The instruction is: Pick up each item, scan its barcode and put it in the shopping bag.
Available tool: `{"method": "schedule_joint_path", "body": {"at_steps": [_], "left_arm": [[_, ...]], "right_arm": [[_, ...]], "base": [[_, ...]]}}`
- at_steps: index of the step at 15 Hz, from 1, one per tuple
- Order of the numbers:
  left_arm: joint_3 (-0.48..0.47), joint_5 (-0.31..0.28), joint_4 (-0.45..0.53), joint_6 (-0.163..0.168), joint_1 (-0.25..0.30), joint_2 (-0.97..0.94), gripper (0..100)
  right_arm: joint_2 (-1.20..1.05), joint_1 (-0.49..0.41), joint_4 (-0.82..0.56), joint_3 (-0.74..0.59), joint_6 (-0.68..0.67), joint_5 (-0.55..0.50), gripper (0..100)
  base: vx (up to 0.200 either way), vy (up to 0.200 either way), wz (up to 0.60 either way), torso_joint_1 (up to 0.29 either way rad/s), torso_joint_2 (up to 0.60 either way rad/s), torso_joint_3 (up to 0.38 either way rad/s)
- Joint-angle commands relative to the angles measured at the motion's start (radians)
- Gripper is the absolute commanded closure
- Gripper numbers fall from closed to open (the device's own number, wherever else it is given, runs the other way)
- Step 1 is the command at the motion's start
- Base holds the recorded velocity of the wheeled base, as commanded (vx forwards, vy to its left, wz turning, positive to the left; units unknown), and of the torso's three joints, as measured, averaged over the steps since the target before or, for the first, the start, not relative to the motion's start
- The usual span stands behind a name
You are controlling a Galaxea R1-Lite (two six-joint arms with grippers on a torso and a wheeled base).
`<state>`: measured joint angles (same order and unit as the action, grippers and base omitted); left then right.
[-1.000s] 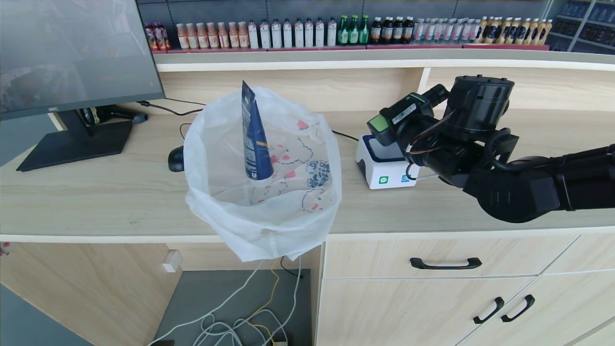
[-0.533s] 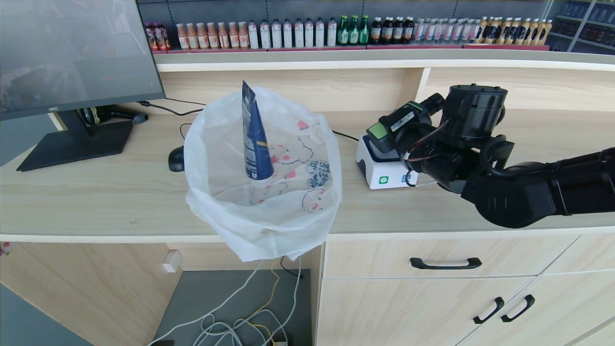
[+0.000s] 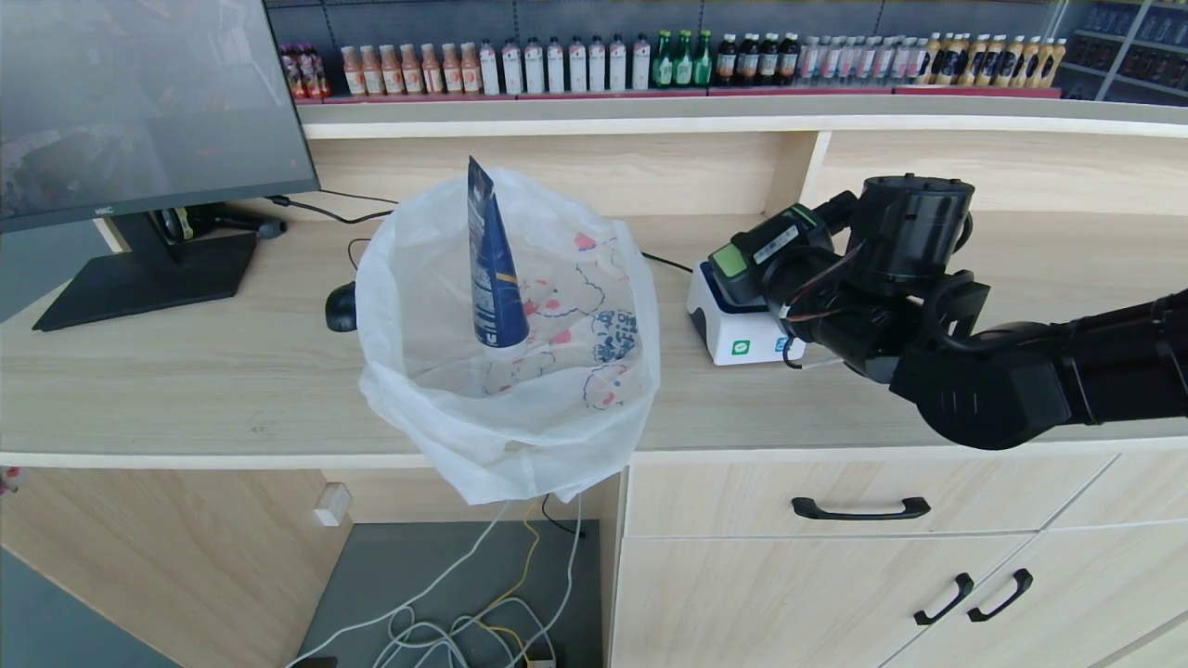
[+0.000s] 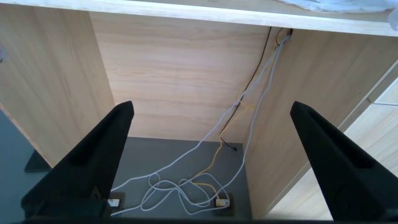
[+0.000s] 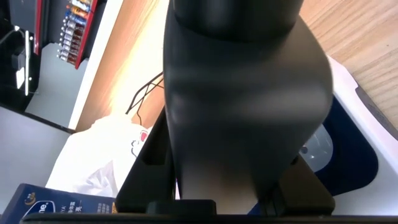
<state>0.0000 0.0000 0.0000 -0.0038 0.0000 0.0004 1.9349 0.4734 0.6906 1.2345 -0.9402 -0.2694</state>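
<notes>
So the right gripper point(image 3: 787, 264) is clamped on a dark bottle point(image 3: 754, 243) with a green end, holding it just above the white scanner point(image 3: 733, 336) on the counter point(image 3: 186, 371), barcode label facing up. The shopping bag point(image 3: 506, 417) sits open at the counter's front edge, near the scanner, with a blue tube point(image 3: 492, 269) standing in it. The left gripper point(image 4: 208, 162) hangs below the counter with its jaws wide apart, over some cables point(image 4: 186, 190) on the floor.

Head above scanner point(image 3: 729, 339) (right wrist nearer)
</notes>
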Motion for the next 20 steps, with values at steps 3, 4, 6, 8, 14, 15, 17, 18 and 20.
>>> {"method": "schedule_joint_path", "body": {"at_steps": [3, 4, 6, 8, 14, 15, 17, 18, 20], "left_arm": [[0.0, 0.0, 0.0, -0.001, 0.0, 0.0, 0], [0.0, 0.0, 0.0, -0.001, -0.002, 0.0, 0], [0.0, 0.0, 0.0, -0.001, 0.0, 0.0, 0], [0.0, 0.0, 0.0, -0.001, 0.0, 0.0, 0], [0.0, 0.0, 0.0, -0.001, -0.002, 0.0, 0], [0.0, 0.0, 0.0, -0.001, 0.0, 0.0, 0], [0.0, 0.0, 0.0, -0.001, 0.0, 0.0, 0], [0.0, 0.0, 0.0, -0.001, 0.0, 0.0, 0], [0.0, 0.0, 0.0, 0.001, 0.0, 0.0, 0]], "right_arm": [[0.007, 0.001, -0.003, 0.0, 0.0, -0.001, 100], [0.007, 0.001, -0.003, 0.0, 0.0, -0.001, 100], [0.007, 0.002, -0.003, -0.001, 0.0, -0.001, 100], [0.007, 0.002, -0.003, -0.001, 0.0, -0.002, 100], [0.007, 0.002, -0.003, -0.001, 0.0, -0.01, 100], [0.006, 0.002, -0.003, -0.004, 0.0, -0.011, 100], [0.006, 0.001, -0.003, -0.001, 0.001, -0.013, 100], [0.003, 0.002, -0.003, 0.0, 0.001, -0.013, 100], [-0.004, 0.001, -0.002, 0.002, 0.001, -0.014, 100]], "base": [[0.0, 0.0, 0.0, 0.0, 0.0, 0.0], [0.0, 0.0, 0.0, 0.0, 0.0, 0.0], [0.0, 0.0, 0.0, 0.0, 0.0, 0.0], [0.0, 0.0, 0.0, 0.0, 0.0, 0.0], [0.0, 0.0, 0.0, 0.0, 0.0, 0.0], [0.0, 0.0, 0.0, 0.0, 0.0, 0.0], [0.0, 0.0, 0.0, 0.0, 0.0, 0.0], [0.0, 0.0, 0.0, 0.0, 0.0, 0.0], [0.0, 0.0, 0.0, 0.0, 0.0, 0.0]]}}
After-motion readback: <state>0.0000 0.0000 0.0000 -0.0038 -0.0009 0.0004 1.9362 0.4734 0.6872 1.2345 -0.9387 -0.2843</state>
